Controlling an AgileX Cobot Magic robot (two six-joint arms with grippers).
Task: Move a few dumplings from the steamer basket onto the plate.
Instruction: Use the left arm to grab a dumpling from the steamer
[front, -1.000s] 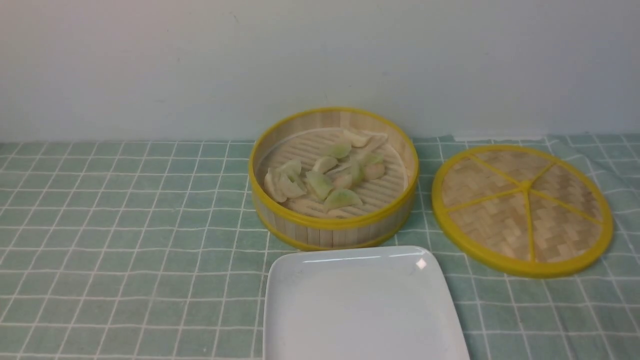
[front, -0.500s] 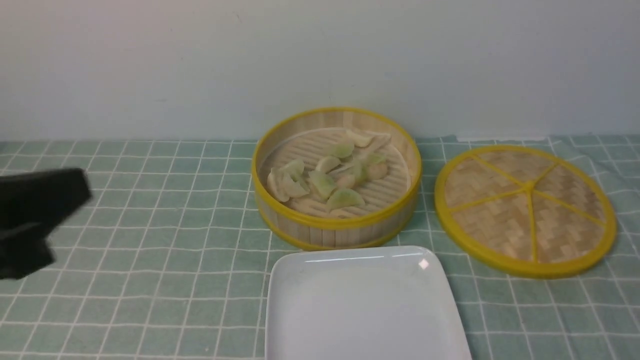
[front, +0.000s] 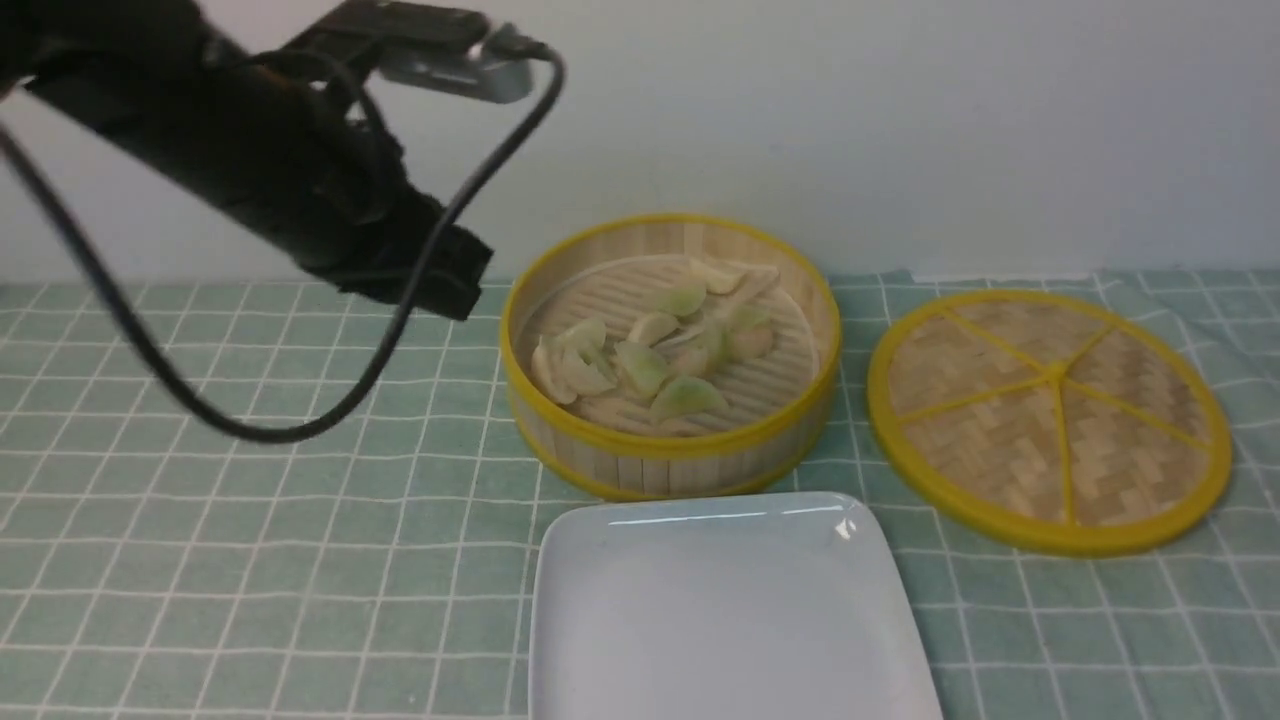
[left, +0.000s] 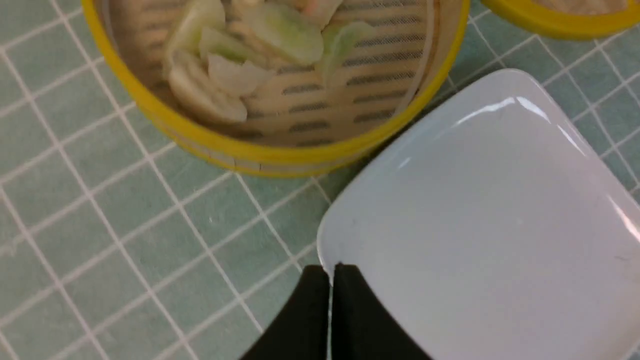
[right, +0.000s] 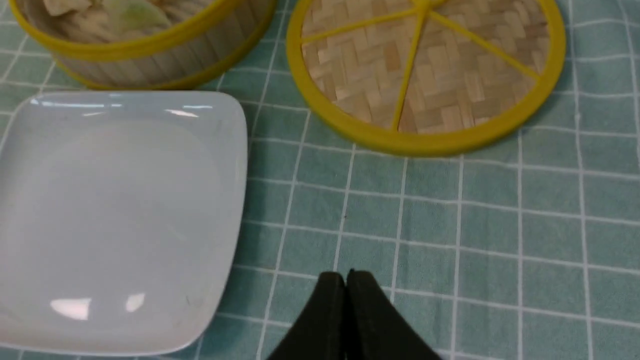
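Dumplings (front: 645, 368): loosely grouped inside the basket (front: 668, 447), on its slatted floor, mostly green-tinted, some whitish.
Basket: on the checked cloth (front: 250, 560), beyond the plate (front: 730, 610) in the front view.
Plate: bare and glossy, on the cloth, just beside the basket.
Lid (front: 1057, 372): flat on the cloth, woven, yellow-rimmed, to the right of the basket and apart from it; it lies over neither basket nor plate.
Wall (front: 800, 130): pale, behind the cloth.
Left arm (front: 300, 150): reaches in from the upper left of the front view, above the cloth, its dark end near the basket's left side.
Cable (front: 270, 432): hangs from that arm in a loose loop, in front of part of the cloth; basket and dumplings show clear of it.
Left gripper (left: 331, 272): fingers together, holding nothing; the left wrist view shows their tips.
Right gripper (right: 346, 277): fingers together, nothing between them; the right wrist view shows it, the front view does not.
Left wrist view: shows a pinkish dumpling (left: 321, 9) among the green ones, and only an edge of the lid.
Right wrist view: shows the plate's near right corner, which the front view cuts off.
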